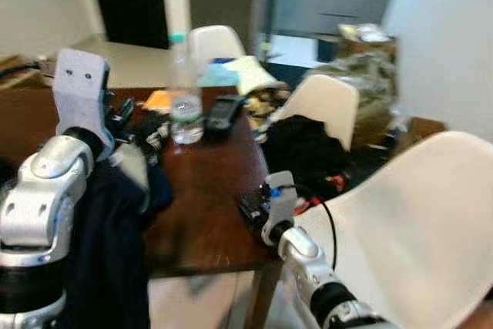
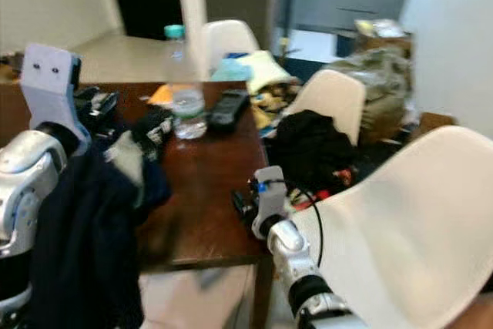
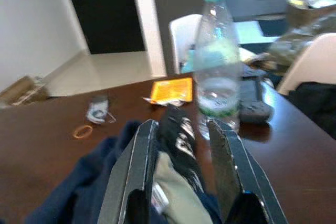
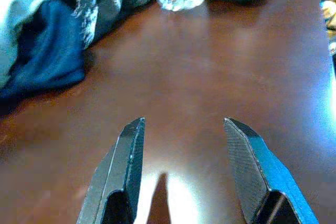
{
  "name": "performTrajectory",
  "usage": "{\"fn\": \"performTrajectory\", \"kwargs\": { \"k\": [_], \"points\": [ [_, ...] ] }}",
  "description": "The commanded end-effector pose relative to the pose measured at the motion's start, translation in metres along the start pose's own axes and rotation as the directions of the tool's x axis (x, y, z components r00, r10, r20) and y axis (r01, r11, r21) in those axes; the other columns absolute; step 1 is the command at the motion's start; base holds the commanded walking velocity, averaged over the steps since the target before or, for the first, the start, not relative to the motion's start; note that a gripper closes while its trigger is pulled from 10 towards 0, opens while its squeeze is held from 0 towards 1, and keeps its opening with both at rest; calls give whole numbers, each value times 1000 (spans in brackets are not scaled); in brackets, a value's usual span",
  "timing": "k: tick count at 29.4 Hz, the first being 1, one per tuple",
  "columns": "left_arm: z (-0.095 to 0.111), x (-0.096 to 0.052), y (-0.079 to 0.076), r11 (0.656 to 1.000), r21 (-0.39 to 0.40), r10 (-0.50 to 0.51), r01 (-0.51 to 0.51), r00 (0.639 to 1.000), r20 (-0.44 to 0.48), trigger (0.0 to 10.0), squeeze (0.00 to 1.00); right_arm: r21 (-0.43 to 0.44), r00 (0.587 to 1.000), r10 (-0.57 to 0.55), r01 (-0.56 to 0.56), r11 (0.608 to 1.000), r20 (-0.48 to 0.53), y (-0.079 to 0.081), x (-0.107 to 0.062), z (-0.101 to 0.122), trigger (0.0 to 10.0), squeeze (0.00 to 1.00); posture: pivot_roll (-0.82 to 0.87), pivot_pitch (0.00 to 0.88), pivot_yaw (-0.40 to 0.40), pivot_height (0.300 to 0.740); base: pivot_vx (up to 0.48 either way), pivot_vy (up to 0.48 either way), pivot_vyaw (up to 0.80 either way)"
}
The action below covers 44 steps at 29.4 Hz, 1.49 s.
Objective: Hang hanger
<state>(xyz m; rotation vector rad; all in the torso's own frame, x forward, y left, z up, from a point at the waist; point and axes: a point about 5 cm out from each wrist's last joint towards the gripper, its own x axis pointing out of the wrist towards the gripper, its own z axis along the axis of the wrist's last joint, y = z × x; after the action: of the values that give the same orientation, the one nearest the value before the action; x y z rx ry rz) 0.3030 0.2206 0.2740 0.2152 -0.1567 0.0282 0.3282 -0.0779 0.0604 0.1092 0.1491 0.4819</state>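
A dark wooden surface (image 1: pixel 208 198) carries a heap of dark blue and grey clothing (image 2: pixel 135 163), a clear water bottle (image 1: pixel 185 102) with a teal cap, a black remote (image 1: pixel 223 111) and an orange packet (image 3: pixel 170 90). White chairs stand around it, the nearest one (image 1: pixel 400 236) at the robot's right and another (image 1: pixel 327 109) draped with a black garment (image 1: pixel 304 152).

The left gripper (image 3: pixel 184 156) is raised over the clothing heap, its fingers apart with folds of the dark and grey cloth lying between them; whether they press on the cloth cannot be told. The right gripper (image 4: pixel 184 166) hovers low over bare wood near the surface's edge, fingers apart and empty.

No hanger can be picked out in any view; it may be buried in the heap or lie elsewhere, and no rail or hook for it is evident either. The step in hand seems to be searching or approaching.

Risks, as judged: closing the left fingers here would likely seize loose cloth rather than a hanger, and lifting it could drag the heap against the bottle standing just beside, tipping it. The head views are blurred, so aim is uncertain. The right arm, close to the near chair, could knock it when swung.
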Motion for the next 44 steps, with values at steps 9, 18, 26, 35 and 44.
{"fn": "performTrajectory", "kwargs": {
  "k": [9,18,26,35,44],
  "points": [
    [-6,-1,-4,1000,-12,-14,14,1000,-14,10000,0,9,1000,-13,13,1000,-4,-3,-3,-2,10000,0,216,13,-66,740,-336,0,0],
    [-23,-3,-14,998,-54,-35,32,998,-60,10000,0,3,1000,-15,15,1000,-4,-6,-3,-1,10000,0,203,1,-64,740,-322,0,0],
    [-31,-3,-20,997,-65,-42,37,996,-81,10000,0,-2,1000,-19,18,1000,-6,-9,-4,0,10000,0,200,0,-64,740,-308,0,0],
    [-60,-8,-26,993,-113,-52,34,985,-163,10000,0,-3,1000,-14,14,1000,-14,-6,-2,-1,10000,0,195,0,-61,740,-295,0,0],
    [-97,-17,-35,993,-116,-55,24,962,-268,10000,0,-5,1000,-22,22,1000,-22,-9,-6,-4,10000,0,187,0,-60,740,-274,0,0]
  ]
}}
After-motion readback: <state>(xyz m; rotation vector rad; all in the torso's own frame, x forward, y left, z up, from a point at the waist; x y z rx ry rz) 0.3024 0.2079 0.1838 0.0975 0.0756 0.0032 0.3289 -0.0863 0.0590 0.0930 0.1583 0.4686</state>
